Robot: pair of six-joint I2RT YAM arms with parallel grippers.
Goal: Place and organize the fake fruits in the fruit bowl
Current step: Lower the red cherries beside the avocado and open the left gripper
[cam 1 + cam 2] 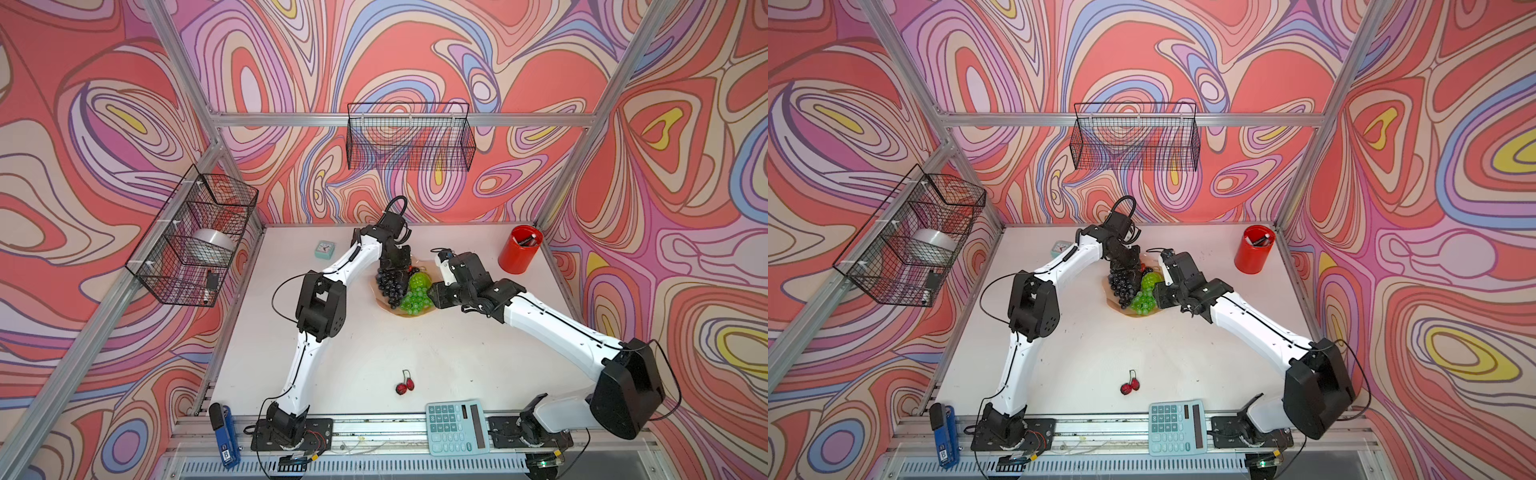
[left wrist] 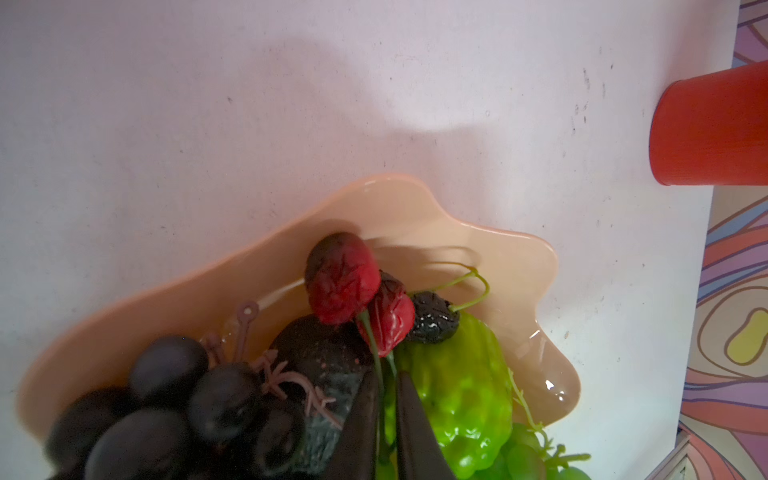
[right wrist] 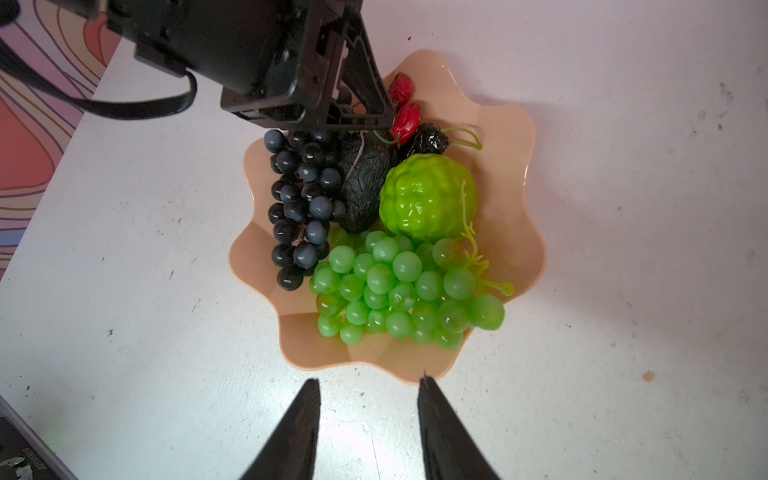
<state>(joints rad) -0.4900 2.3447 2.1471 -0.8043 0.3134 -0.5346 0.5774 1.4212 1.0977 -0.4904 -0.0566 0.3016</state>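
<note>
inside the fruit bowl (image 3: 519, 249) you have two red cherries (image 2: 340, 278), one avocado (image 3: 365, 183); left gripper (image 2: 386, 376) slightly parted, right gripper (image 3: 369, 380) apart.

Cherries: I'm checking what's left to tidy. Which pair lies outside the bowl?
The loose pair on the table near the calculator; the other pair sits in the fruit bowl.

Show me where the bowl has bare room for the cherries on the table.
Bowl: one bare strip between the green ball and the rim, another between the green grapes and the rim nearest the right gripper. Crowded: dark grapes, avocado, ball and green grapes fill the middle, and the left gripper sits at the stems of the red cherries.
</note>
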